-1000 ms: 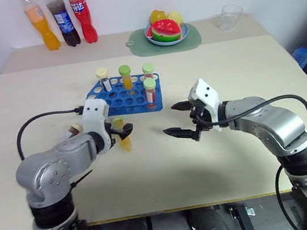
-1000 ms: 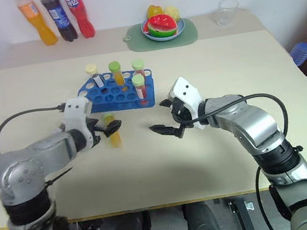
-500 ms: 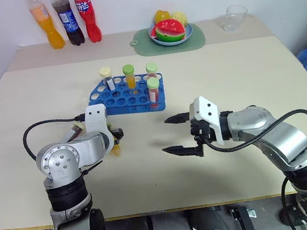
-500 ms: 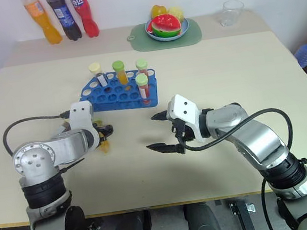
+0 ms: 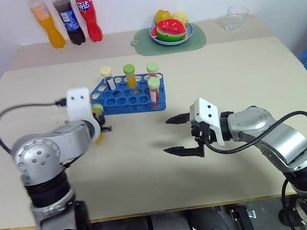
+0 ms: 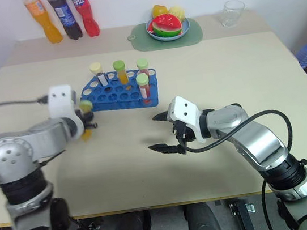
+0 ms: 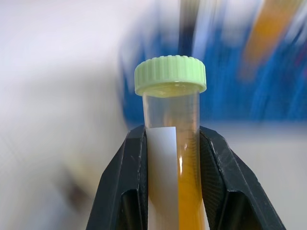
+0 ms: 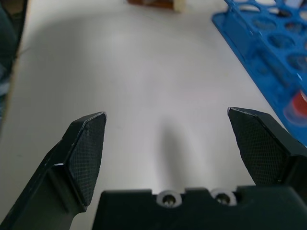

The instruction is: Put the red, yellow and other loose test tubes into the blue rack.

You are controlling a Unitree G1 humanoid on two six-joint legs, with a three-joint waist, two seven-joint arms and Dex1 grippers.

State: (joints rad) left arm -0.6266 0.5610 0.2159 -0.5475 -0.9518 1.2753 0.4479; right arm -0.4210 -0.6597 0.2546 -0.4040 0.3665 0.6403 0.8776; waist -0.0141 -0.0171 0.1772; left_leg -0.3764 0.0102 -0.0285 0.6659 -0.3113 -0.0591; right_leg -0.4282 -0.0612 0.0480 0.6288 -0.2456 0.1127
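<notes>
My left gripper is shut on a yellow-liquid test tube with a green cap and a white label. It holds the tube upright above the table, just left of the blue rack. The rack holds several capped tubes, among them a red one. My right gripper hovers open and empty over the table, right of the rack's near end. A brown-liquid tube lies loose on the table beyond it.
Three drink bottles stand at the back left. At the back middle, a fruit plate sits on a green mat. A clear cup is at the back right. The left arm's black cable loops over the table.
My left gripper has shut on the yellow tube and lifted it off the table, up beside the rack. The right gripper stays open, almost unmoved.
</notes>
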